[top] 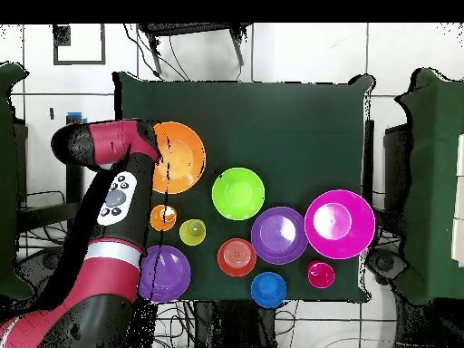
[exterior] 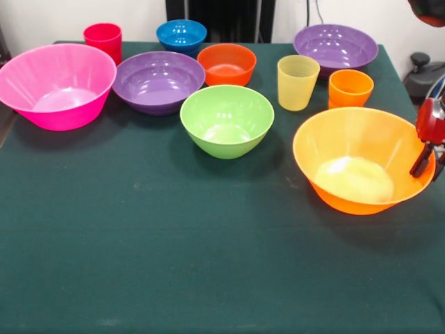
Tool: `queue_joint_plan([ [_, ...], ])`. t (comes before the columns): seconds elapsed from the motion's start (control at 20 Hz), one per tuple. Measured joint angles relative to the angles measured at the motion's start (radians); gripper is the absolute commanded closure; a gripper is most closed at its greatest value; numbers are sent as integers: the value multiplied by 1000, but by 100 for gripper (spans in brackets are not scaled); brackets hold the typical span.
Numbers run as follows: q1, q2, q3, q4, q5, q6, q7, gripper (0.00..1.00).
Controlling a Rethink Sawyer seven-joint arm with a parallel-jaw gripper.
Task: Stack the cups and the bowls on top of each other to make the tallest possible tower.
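Tool (exterior: 425, 161) work at this moment centres on the big orange-yellow bowl (exterior: 358, 163): its dark tips hang at that bowl's rim on the side farthest from the lime green bowl (exterior: 227, 120), but whether they are apart, together or pinching the wall cannot be told from either view. In the overhead view the red arm (top: 109, 149) covers that same edge.

As a judgement, this bowl is light, stiff, glossy plastic, so slippery under a pinch; its thin flaring wall near the rim looks like the only place narrow enough to take hold of, and a grip there may let the bowl swing or slide.

Outward from it on the green counter (exterior: 208, 264), nothing is stacked yet. An orange cup (exterior: 350, 88) and a pale yellow cup (exterior: 297, 82) stand just behind it, ribbed and probably easier to hold. Beyond them sits a purple bowl (exterior: 336, 47). Farther off are the small orange bowl (exterior: 227, 64), the blue bowl (exterior: 181, 35), a second purple bowl (exterior: 158, 81), the red cup (exterior: 103, 39) and the big pink bowl (exterior: 56, 85), well apart from it.
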State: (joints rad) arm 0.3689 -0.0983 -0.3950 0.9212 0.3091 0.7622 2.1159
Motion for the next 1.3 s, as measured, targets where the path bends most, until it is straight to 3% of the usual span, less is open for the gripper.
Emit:
queue_joint_plan([
  [0.35, -4, -6, 8, 6, 13, 0, 0, 100],
  [0.75, -80, -88, 105, 91, 103, 0, 0, 100],
  [1.1, -222, -201, 206, 183, 187, 39, 0, 100],
  [1.3, -339, -246, 297, 225, 244, 94, 0, 100],
])
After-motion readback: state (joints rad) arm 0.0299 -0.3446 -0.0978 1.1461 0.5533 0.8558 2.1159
